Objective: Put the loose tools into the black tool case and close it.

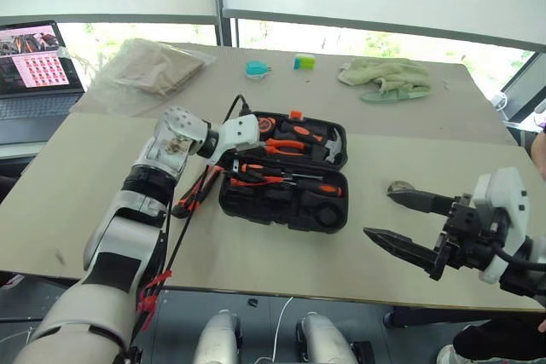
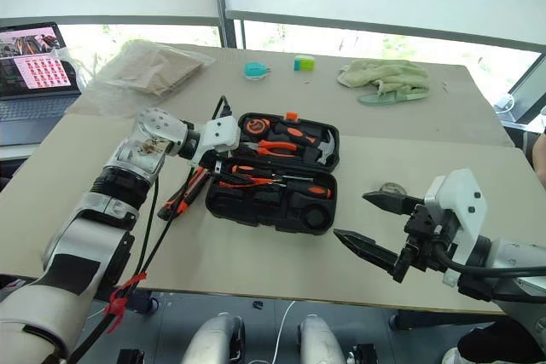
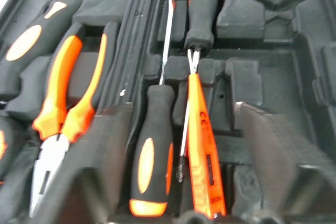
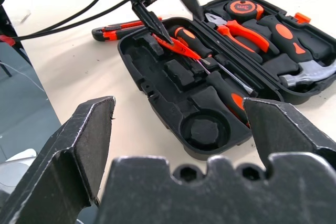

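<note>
The black tool case (image 1: 256, 202) lies open in the middle of the table. Three screwdrivers (image 3: 149, 166) lie in its near half, one of them slim and all orange (image 3: 202, 156). My left gripper (image 1: 228, 166) hangs open just over them at the case's left end, holding nothing. The utility knife (image 1: 194, 192) lies on the table left of the case. The small dark grey tape roll (image 1: 399, 187) sits on the table right of the case, partly hidden behind one finger of my right gripper (image 1: 377, 210), which is open and empty.
Pliers (image 4: 241, 30), a hammer (image 4: 310, 69) and a tape measure (image 4: 242, 8) fill the case's far half; a round recess (image 4: 202, 129) near the front is bare. A laptop (image 1: 34, 66), a plastic bag (image 1: 153, 70) and a green cloth (image 1: 384, 74) lie at the back.
</note>
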Robot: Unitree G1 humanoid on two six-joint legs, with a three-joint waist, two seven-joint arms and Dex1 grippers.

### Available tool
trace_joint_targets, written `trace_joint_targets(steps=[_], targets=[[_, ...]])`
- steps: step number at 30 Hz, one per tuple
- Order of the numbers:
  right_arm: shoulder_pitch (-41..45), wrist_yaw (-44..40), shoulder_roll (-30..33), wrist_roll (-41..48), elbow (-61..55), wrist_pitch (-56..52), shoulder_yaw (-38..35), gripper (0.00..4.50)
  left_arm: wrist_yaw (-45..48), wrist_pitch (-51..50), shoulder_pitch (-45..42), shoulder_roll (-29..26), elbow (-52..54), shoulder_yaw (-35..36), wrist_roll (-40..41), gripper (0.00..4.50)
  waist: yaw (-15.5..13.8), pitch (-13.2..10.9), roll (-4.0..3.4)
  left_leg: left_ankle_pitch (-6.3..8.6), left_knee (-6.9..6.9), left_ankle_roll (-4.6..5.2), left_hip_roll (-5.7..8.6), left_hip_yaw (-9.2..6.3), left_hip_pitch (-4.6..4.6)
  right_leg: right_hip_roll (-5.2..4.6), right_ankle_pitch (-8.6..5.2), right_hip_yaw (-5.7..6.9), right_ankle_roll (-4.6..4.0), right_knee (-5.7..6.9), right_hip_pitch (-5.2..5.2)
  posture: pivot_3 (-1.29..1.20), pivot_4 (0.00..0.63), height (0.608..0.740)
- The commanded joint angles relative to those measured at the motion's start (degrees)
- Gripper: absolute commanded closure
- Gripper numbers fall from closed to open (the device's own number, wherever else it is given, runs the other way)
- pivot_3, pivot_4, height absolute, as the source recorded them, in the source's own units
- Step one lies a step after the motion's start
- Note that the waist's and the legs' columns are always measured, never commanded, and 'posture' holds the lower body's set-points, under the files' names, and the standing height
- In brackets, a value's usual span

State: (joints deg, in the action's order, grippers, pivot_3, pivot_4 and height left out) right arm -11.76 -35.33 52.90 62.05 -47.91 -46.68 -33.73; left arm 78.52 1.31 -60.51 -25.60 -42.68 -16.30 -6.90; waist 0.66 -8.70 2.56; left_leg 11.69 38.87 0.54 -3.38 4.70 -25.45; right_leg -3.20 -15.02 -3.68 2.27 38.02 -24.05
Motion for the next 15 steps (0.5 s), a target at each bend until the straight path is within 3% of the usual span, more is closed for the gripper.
trace_joint_targets(steps=[1,4,7,15], targets=[[1.0,0.8,0.5,0.7,-1.0,1.2,-0.3,0.00,-2.6,0.6,0.9,-0.2,2.6,-1.0,-1.5,0.32,0.0,0.0,0.00,0.00,0.00,0.00,0.00,0.00,0.00,0.00,0.00,0.00,0.00,0.00,0.00,0.00,0.150,0.740],[0.9,1.0,0.5,0.7,-1.1,1.2,-0.2,0.00,-2.8,1.5,2.0,-0.5,3.5,-1.9,-1.9,0.32,0.0,0.0,0.00,0.00,0.00,0.00,0.00,0.00,0.00,0.00,0.00,0.00,0.00,0.00,-0.01,0.00,0.150,0.740],[0.8,1.0,0.4,0.7,-1.0,1.3,-0.3,0.00,-3.4,2.5,3.1,-0.7,4.4,-2.5,-2.6,1.01,0.0,0.0,0.00,0.00,0.00,0.00,0.00,0.00,0.00,0.00,0.00,0.00,0.00,0.00,-0.01,0.00,0.150,0.740],[0.9,1.5,0.1,1.2,-1.1,1.4,-0.1,0.00,-4.5,3.4,5.1,-1.2,6.5,-3.3,-3.3,4.07,-0.1,0.0,0.00,0.00,0.00,0.00,0.00,0.00,0.00,0.00,0.00,0.00,0.00,0.00,0.00,0.00,0.150,0.740]])
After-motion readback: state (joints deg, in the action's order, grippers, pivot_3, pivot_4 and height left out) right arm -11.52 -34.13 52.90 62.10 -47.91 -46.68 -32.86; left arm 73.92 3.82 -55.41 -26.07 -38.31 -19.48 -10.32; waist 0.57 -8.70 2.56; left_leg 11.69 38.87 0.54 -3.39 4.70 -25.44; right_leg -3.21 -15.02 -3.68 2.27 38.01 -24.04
